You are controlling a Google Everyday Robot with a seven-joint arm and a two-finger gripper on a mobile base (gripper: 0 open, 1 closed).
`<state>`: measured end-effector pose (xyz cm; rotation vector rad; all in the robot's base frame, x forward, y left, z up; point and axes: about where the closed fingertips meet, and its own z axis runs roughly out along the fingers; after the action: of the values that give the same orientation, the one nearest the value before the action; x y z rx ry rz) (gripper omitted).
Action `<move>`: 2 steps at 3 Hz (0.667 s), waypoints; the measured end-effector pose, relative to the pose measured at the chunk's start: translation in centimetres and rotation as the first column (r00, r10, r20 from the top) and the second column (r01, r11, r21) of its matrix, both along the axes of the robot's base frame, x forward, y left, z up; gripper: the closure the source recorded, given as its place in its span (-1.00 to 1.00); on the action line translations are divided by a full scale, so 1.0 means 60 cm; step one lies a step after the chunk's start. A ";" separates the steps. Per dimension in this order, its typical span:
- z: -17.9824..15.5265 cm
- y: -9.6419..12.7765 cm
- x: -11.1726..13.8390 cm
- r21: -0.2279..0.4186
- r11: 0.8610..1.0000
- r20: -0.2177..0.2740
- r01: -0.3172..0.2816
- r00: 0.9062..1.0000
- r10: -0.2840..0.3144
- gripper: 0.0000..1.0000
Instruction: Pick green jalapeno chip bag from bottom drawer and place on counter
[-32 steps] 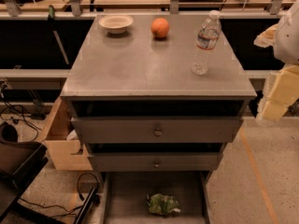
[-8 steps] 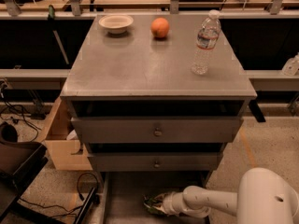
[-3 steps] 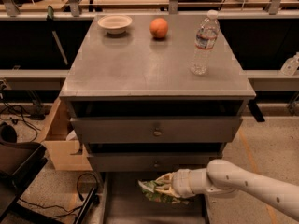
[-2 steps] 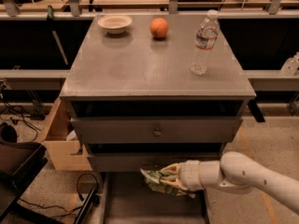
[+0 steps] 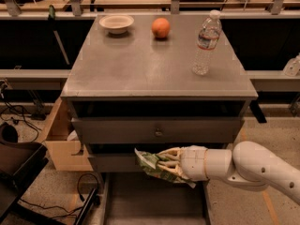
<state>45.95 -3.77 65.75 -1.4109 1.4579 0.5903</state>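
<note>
green jalapeno chip bag (image 5: pixel 151 163) clamped between jaws, held above bottom drawer (image 5: pixel 154 203)

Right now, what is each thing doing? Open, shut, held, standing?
Gripper: shut on the bag, above the bottom drawer.
Bag: held, crumpled.
Bottom drawer: open.
Knobbed drawer: shut.
Bottle: upright, capped, on the counter.
Bowl: upright.
Orange: whole.

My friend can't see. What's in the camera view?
A white robot gripper holds a crinkled shiny green chip bag above the open grey bottom drawer. On the grey metal counter sit a white bowl, an orange and a clear water bottle.
</note>
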 end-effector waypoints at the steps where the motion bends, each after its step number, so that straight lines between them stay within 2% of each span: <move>1: 0.000 0.001 0.000 0.000 1.000 0.000 -0.001 1.000 0.001 1.00; 2: 0.067 0.009 0.015 0.047 0.999 0.022 0.007 1.000 -0.008 1.00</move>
<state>46.84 -3.25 69.75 -1.3708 1.4227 0.5988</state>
